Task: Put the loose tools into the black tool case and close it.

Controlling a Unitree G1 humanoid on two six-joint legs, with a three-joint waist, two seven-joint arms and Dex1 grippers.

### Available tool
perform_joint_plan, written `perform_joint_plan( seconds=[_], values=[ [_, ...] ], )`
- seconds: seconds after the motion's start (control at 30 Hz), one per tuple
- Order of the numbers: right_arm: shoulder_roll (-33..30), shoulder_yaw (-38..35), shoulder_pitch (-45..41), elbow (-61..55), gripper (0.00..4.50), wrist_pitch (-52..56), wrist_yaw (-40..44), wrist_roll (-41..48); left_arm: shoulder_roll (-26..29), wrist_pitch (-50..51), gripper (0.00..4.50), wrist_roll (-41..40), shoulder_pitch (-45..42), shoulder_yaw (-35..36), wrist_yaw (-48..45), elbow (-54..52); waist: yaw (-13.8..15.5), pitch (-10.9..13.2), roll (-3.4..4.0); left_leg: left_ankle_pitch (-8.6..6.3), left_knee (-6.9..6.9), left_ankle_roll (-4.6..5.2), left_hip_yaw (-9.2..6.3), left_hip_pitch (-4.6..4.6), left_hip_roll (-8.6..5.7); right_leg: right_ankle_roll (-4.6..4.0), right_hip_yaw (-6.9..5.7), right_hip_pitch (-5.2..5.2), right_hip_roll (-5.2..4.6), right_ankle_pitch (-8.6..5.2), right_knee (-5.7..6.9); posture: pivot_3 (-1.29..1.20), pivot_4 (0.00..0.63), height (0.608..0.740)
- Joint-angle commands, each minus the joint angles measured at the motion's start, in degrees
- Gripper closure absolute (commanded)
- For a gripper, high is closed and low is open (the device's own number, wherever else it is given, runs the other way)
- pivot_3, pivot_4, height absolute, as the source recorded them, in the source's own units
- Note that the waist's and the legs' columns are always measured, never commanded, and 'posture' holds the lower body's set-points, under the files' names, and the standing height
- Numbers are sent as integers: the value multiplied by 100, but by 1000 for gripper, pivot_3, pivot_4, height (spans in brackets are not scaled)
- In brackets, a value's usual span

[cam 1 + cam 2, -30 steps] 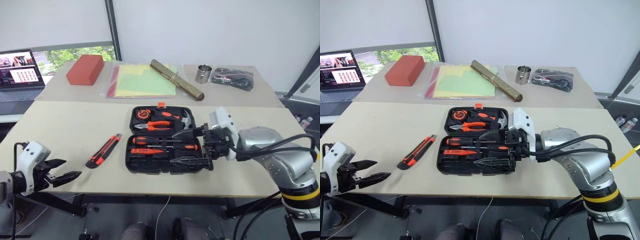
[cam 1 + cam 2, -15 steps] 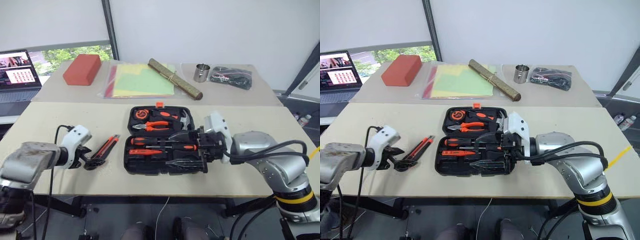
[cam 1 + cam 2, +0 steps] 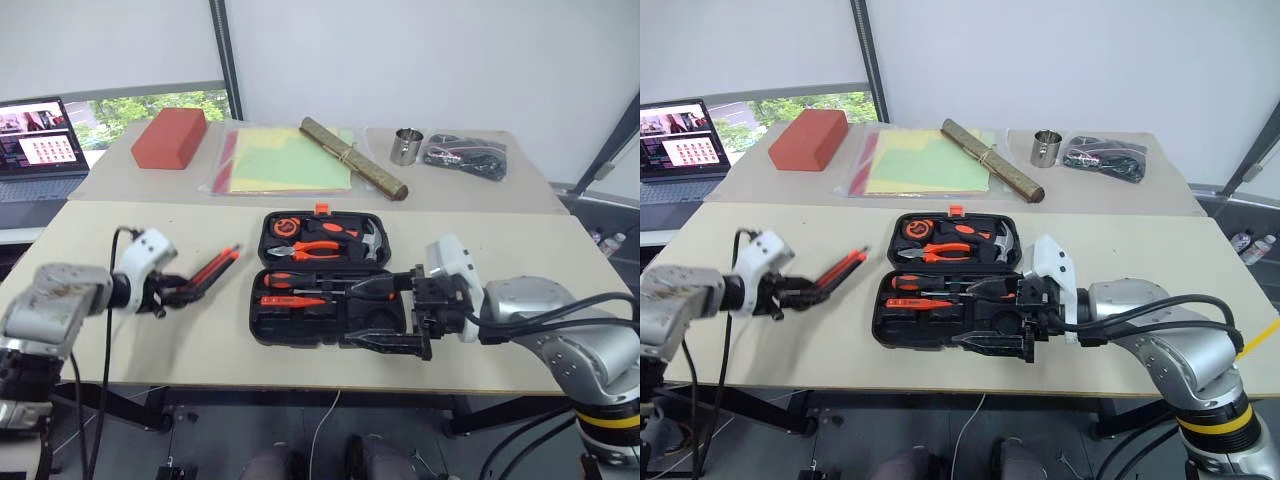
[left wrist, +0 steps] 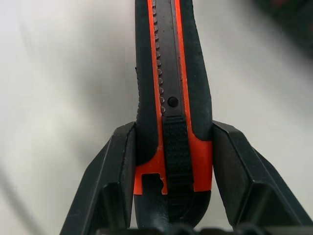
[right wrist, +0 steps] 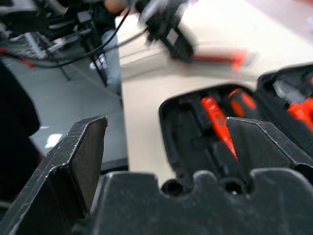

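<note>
Gripping the orange-black utility knife [image 4: 172, 98] by its butt end, my left gripper [image 3: 172, 294] has both fingers pressed against the handle sides, with the knife raised off the table [image 3: 150, 240] and pointing toward the black tool case [image 3: 322, 280]. The case lies open at table centre. My right gripper [image 3: 385, 314] hovers over the case's near right corner, fingers spread wide, holding nothing.

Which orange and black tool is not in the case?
The utility knife, clamped in the left pincer above the table; the others sit in the case.
</note>
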Motion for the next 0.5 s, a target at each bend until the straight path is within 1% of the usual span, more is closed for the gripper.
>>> perform_joint_plan(
  seconds=[0.03,0.1,0.13,0.17,0.27,0.37,0.5],
  values=[
    [-207,-259,169,-266,0,-50,43,70,268,-292,2721,-523,-523,70,-1197,-583,-10,0,1,0,-1,3,2,2,-8,1,1,3,-4,0,-3,0,150,737],
    [-291,-321,325,-354,0,-91,-3,34,302,-579,2721,-546,-620,-393,-1954,-921,-21,0,1,0,-2,7,4,4,-11,2,1,8,-6,0,-8,0,150,737],
    [-317,-345,382,-390,0,-101,-26,33,284,-682,2721,-506,-645,-575,-2179,-1021,-23,-1,2,5,-4,18,7,2,-13,3,0,8,-5,0,-10,0,150,737],
    [-341,-390,450,-436,0,-94,-66,53,152,-861,2721,-332,-723,-885,-2336,-1039,-27,-1,3,13,-5,34,10,3,-14,4,-1,9,-6,-1,-10,0,150,737],
    [-367,-480,581,-556,0,-58,-183,107,-247,-1220,2721,110,-988,-1519,-2501,-863,-16,0,2,16,-5,37,13,6,-11,10,1,11,0,-5,-6,0,150,737],
    [-368,-620,786,-757,0,9,-422,162,-775,-1328,2721,496,-1329,-2068,-2524,-575,-14,1,1,19,5,38,13,0,-2,38,2,11,7,-21,-2,0,150,737],
    [-362,-815,1070,-1000,0,67,-721,259,-1117,-1564,2721,853,-1564,-2447,-2663,-179,-10,0,1,26,12,52,12,-1,0,45,7,11,7,-25,-1,0,150,737]
  ],
)
